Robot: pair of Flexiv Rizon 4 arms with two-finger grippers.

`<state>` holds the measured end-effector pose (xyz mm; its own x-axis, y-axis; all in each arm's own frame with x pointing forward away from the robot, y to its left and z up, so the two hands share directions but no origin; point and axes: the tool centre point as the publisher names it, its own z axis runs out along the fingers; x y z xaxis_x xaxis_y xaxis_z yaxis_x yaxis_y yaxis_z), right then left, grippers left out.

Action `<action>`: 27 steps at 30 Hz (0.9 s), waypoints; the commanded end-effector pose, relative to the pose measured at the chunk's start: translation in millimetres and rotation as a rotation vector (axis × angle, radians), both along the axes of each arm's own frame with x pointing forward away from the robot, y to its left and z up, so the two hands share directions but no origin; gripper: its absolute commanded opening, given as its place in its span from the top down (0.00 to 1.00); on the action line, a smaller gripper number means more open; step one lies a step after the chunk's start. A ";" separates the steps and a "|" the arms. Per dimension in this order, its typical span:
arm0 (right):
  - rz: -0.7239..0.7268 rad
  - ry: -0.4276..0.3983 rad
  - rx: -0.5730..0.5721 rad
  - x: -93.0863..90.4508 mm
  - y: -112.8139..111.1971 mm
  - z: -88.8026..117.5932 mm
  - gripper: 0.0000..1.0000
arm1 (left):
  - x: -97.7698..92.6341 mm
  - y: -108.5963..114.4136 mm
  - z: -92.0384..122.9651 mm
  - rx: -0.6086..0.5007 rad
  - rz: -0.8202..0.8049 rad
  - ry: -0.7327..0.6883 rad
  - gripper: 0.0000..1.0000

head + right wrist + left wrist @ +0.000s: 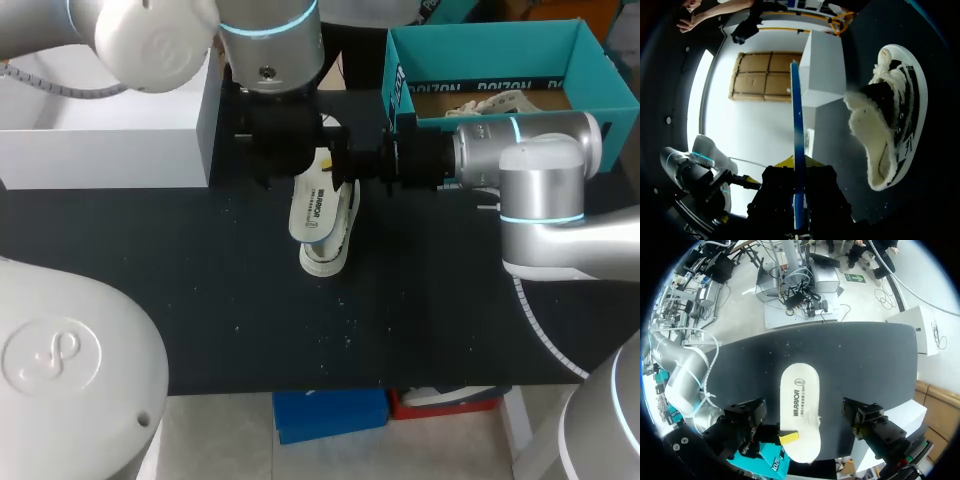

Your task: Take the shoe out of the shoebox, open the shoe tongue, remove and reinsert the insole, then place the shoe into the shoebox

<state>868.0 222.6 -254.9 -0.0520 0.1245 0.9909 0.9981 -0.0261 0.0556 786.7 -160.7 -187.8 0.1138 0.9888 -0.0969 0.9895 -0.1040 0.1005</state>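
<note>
Evidently the insole (312,208) is out of the shoe (328,250). The right claw (796,167) is clamped on one side edge of it and holds it in the air just above the shoe, which lies on the dark desk (200,260), outside the teal shoebox (490,50). Gripped by one side edge like this, the insole is probably being lined up to slide back in. The left claw (805,416) hangs over the same spot, fingers wide apart and gripping nothing, likely placed to steady the shoe. The left wrist view shows the insole's printed face with a yellow tip pressed on it. The right wrist view shows only its thin blue edge, yet reveals the shoe's fleecy lining and laces, which the insole covers from above.
</note>
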 end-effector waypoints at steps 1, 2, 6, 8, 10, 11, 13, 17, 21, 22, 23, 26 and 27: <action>-0.004 0.000 -0.002 -0.8 1.3 -0.1 1.00 | 7.7 -6.3 -5.0 0.058 0.005 0.004 0.00; -0.004 0.000 -0.002 -0.8 1.3 -0.1 1.00 | 10.3 -6.3 -5.3 0.057 0.005 0.005 0.00; -0.004 0.000 -0.002 -0.8 1.3 -0.1 1.00 | 20.4 -6.6 -5.6 0.054 0.002 0.007 0.00; -0.004 0.000 -0.002 -0.8 1.3 -0.1 1.00 | 27.3 -7.3 -5.4 0.055 0.001 0.006 0.00; -0.004 0.000 -0.002 -0.8 1.3 -0.1 1.00 | 37.6 -8.5 -4.9 0.054 -0.002 0.004 0.00; -0.004 0.000 -0.002 -0.8 1.3 -0.1 1.00 | 42.2 -9.3 -4.1 0.051 -0.005 0.002 0.00; -0.004 0.000 -0.002 -0.8 1.3 -0.1 1.00 | 50.4 -10.7 -3.6 0.051 -0.006 0.000 0.00; -0.004 0.000 -0.002 -0.8 1.3 -0.1 1.00 | 74.7 -13.6 -4.6 0.046 -0.006 -0.006 0.00; -0.004 0.000 -0.002 -0.8 1.3 -0.1 1.00 | 96.7 -15.5 -7.0 0.037 0.000 -0.008 0.00; -0.004 0.000 -0.002 -0.8 1.3 -0.1 1.00 | 102.0 -16.1 -8.0 0.036 0.001 -0.008 0.00; -0.004 0.000 -0.002 -0.8 1.3 -0.1 1.00 | 108.6 -17.4 -8.8 0.035 0.002 -0.008 0.00; -0.004 0.000 -0.002 -0.8 1.3 -0.1 1.00 | 124.5 -21.4 -9.5 0.042 0.002 -0.016 0.00; -0.004 0.000 -0.002 -0.8 1.3 -0.1 1.00 | 130.5 -22.3 -9.0 0.040 0.003 -0.019 0.00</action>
